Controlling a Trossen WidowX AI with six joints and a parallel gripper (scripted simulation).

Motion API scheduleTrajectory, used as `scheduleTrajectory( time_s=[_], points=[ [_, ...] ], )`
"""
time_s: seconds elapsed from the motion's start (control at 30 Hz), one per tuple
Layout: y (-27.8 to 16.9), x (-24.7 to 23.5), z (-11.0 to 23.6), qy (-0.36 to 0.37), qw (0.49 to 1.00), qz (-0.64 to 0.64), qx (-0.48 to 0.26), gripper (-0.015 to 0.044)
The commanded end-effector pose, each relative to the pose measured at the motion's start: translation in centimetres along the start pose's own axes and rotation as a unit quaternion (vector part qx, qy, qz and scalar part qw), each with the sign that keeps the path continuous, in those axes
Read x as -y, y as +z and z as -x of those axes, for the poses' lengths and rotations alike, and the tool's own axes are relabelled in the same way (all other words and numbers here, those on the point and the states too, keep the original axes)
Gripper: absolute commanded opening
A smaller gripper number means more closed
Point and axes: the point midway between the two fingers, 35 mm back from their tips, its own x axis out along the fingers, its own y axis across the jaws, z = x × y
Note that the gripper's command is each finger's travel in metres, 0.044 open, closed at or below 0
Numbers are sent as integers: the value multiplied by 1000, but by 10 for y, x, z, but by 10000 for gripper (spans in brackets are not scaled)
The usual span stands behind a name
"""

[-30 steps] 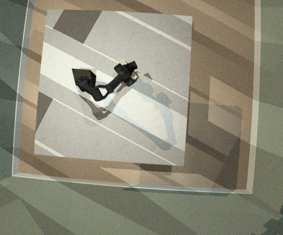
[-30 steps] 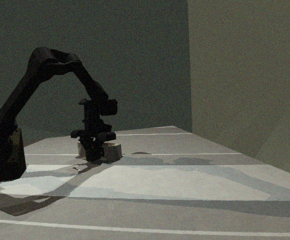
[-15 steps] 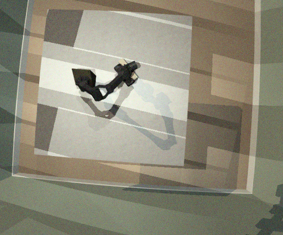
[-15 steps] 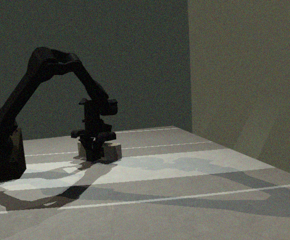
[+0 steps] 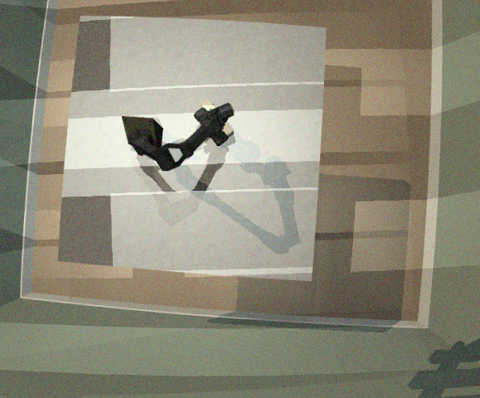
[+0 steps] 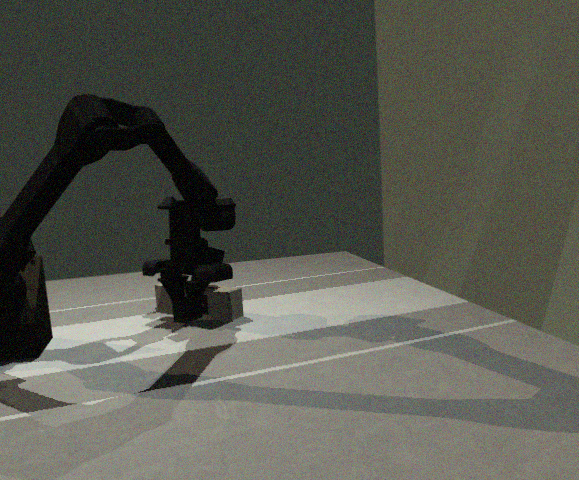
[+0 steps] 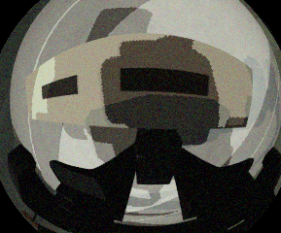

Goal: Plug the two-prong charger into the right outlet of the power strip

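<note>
The arm [image 6: 98, 134] arches from its base [image 6: 7, 304] at the left of the tabletop [image 6: 382, 361] and points straight down over the strip [image 6: 224, 303], a low tan block lying in a band of light. The jaws [image 6: 188, 304] are pinching a dark thing held upright between them, which by its place must be the charger [image 7: 155, 146]; its shape is hard to make out, since it is as dark as the fingers around it. In the wrist view the charger hangs just below the strip's face, in line with the larger dark slot [image 7: 162, 81] in the gripper's shadow near the middle; a smaller slot [image 7: 60, 85] sits well to the left on the paler part of the strip. Whether the prongs touch the slot or stand just apart from it cannot be told. From above, the wrist [image 5: 213, 118] covers most of the strip [image 5: 207, 104], with only pale corners showing on either side. Long shadows of the arm stretch across the tabletop toward the near right corner.
</note>
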Motion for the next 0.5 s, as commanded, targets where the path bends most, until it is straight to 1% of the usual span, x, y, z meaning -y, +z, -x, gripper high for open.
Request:
scheduleTrajectory(
  time_s=[0.0,0.47],
  points=[
    [2,0,1,2,1000,-2,1,0],
    [6,1,1,2,1000,-2,1,0]
  ],
)
